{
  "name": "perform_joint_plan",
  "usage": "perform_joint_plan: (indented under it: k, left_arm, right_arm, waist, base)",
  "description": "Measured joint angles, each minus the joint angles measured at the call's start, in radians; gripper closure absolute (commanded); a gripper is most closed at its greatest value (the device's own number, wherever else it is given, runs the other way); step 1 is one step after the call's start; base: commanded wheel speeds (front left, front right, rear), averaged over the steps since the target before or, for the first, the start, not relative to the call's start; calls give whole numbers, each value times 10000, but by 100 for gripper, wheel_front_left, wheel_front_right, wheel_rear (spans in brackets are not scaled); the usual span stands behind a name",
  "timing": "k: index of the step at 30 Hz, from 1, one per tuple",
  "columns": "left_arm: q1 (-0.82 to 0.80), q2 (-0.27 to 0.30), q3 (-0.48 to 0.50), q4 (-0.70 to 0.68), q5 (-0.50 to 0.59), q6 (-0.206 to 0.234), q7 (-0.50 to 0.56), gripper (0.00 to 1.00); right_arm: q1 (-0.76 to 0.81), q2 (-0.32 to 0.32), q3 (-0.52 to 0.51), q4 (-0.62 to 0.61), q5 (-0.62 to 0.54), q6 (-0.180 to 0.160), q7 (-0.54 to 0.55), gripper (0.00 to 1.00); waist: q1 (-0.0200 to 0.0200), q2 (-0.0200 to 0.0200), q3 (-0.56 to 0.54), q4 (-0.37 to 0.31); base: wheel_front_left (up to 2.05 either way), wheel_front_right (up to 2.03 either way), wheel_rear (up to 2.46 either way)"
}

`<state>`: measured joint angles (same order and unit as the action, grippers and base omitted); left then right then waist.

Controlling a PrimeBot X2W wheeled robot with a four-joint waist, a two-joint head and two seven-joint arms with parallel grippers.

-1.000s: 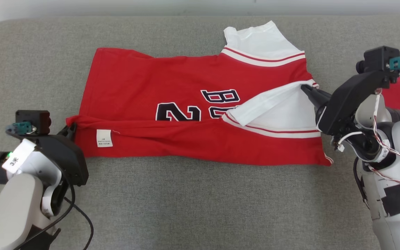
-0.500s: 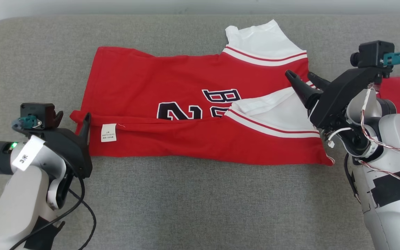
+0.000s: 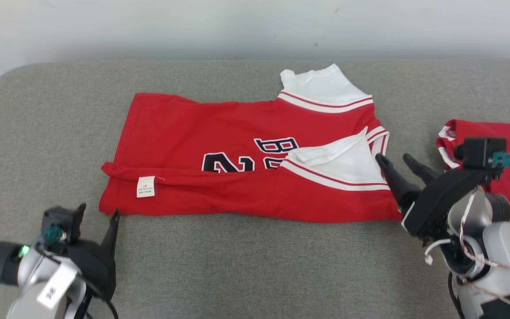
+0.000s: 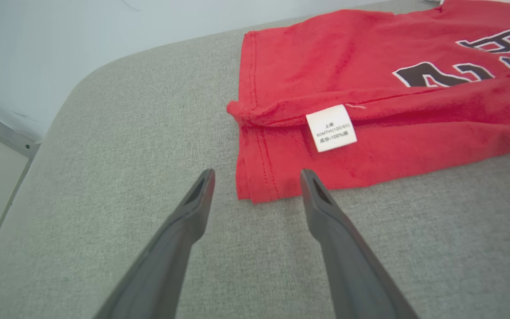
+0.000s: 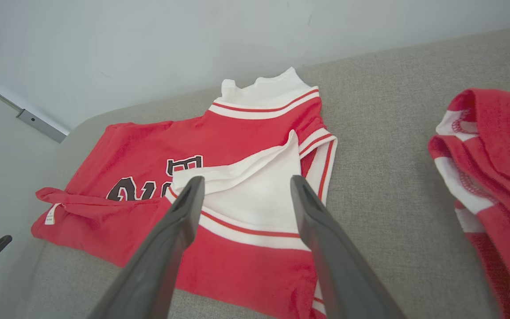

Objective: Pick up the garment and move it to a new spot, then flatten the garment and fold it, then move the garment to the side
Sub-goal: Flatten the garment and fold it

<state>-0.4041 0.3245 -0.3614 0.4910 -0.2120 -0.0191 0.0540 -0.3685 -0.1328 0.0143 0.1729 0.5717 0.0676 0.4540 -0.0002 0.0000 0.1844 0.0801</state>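
Closest in, low at the left: the left gripper (image 3: pixel 99 210), with jaws spread wide and nothing between them. Hovers over the grey cushion (image 3: pixel 255 266), tips right by the near left corner of the garment (image 3: pixel 219 128). Looks clear of the hem from the head view, though contact is hard to call from the wrist view.

Over on the right, a touch further in: the right gripper (image 3: pixel 392 156), also with jaws spread and nothing in them. Points up past the garment's right edge, with tips just beside the striped trim there.

Now the garment itself: a red jersey, flat on the middle of the cushion, long side running left to right. Shows a near strip turned over onto the body, with a white care label (image 3: pixel 145 186) sitting on that fold near the left end. Just beyond the fold, dark lettering (image 3: pixel 255 155) with white outline, its lower part tucked under the turned strip. To the right of that, a white sleeve (image 3: pixel 343 159) with red-striped trim, folded in across the chest.

Out to the right, beyond the right arm's wrist camera: a second red-and-white garment (image 3: pixel 498 133), folded up and well apart from the jersey.

Further back, another white sleeve (image 3: pixel 321 82) poking out past the jersey's far edge. And behind the cushion's far edge, a pale wall (image 3: pixel 193 26).
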Motion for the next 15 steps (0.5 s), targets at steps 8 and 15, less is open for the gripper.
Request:
perform_joint_plan:
  k: [8, 15]
  left_arm:
    - [716, 153, -150, -274, 100, 19, -207, 0]
    - [702, 102, -173, -322, 109, 100, -286, 0]
  right_arm:
    - [1564, 65, -121, -568, -211, -100, -523, 0]
    - [1835, 178, -94, -407, -326, -215, -773, 0]
  waist:
    - [0, 0, -253, -236]
    - [0, 0, 126, -307]
  base:
    - [0, 0, 0]
    - [0, 0, 0]
